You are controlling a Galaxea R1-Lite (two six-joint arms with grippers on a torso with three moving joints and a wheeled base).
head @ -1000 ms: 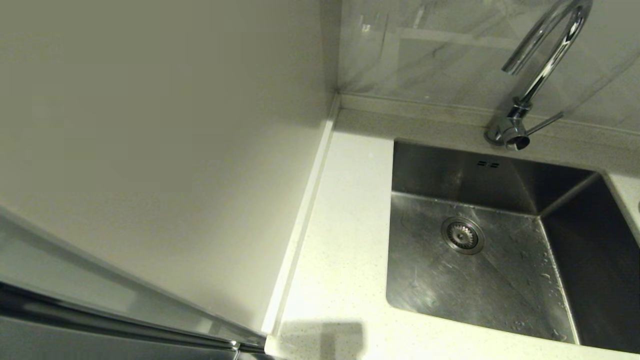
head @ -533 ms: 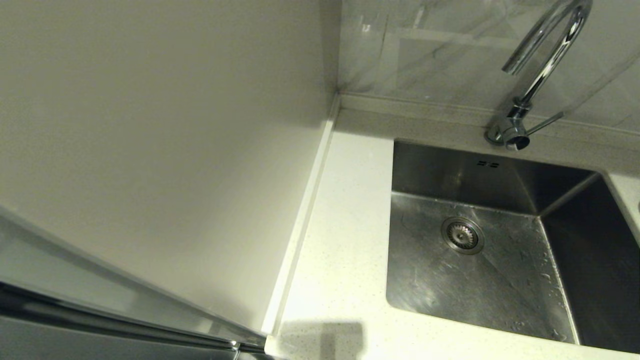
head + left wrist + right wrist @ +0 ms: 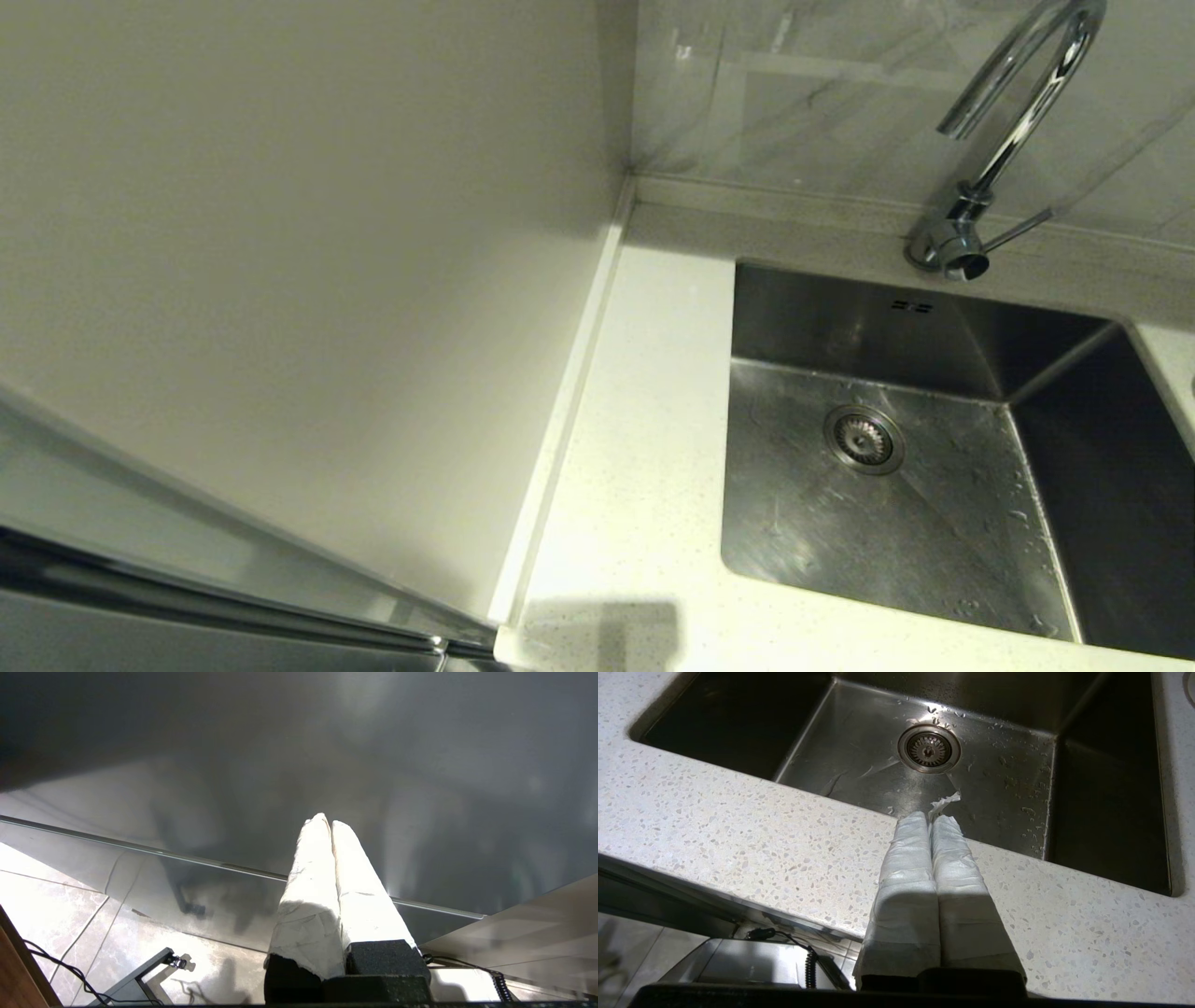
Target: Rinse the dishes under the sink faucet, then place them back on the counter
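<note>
The steel sink (image 3: 943, 523) holds only its round drain strainer (image 3: 864, 439) and water drops. The chrome faucet (image 3: 1013, 121) arches over its back edge, lever (image 3: 1018, 231) pointing right. None of the three dishes shows in any view. My right gripper (image 3: 930, 817) is shut, white-wrapped fingers together, hovering over the front strip of counter (image 3: 738, 826) with the sink (image 3: 1004, 779) and drain (image 3: 929, 748) beyond. My left gripper (image 3: 325, 822) is shut too, parked low beside a dark glossy cabinet front (image 3: 327, 742) above the floor. Neither gripper appears in the head view.
A plain cream wall panel (image 3: 280, 280) stands left of the counter strip (image 3: 644, 420). A marbled backsplash (image 3: 822, 93) runs behind the faucet. The left wrist view shows tiled floor (image 3: 56, 896), cables and a metal stand leg (image 3: 145, 970).
</note>
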